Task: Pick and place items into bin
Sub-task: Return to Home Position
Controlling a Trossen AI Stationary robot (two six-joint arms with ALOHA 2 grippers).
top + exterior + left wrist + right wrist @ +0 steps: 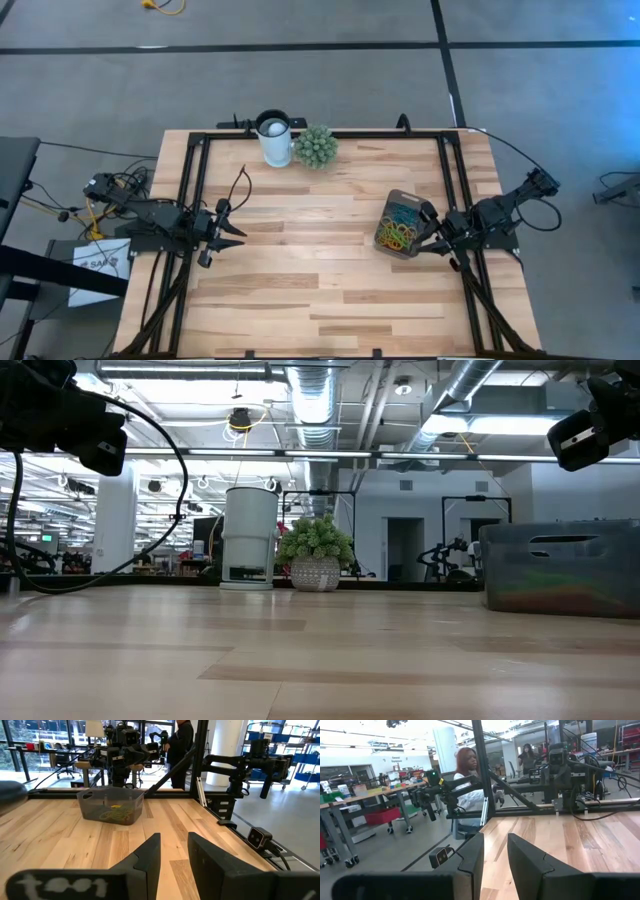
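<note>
On the table's right side, rubber bands (green, yellow, red, tangled) piled in the bin, right gripper just beside it, fingers slightly spread, empty, left gripper well apart, likewise parted.

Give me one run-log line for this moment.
left gripper open, empty, table's left side | right gripper open, empty, beside bin | rubber bands in bin
</note>
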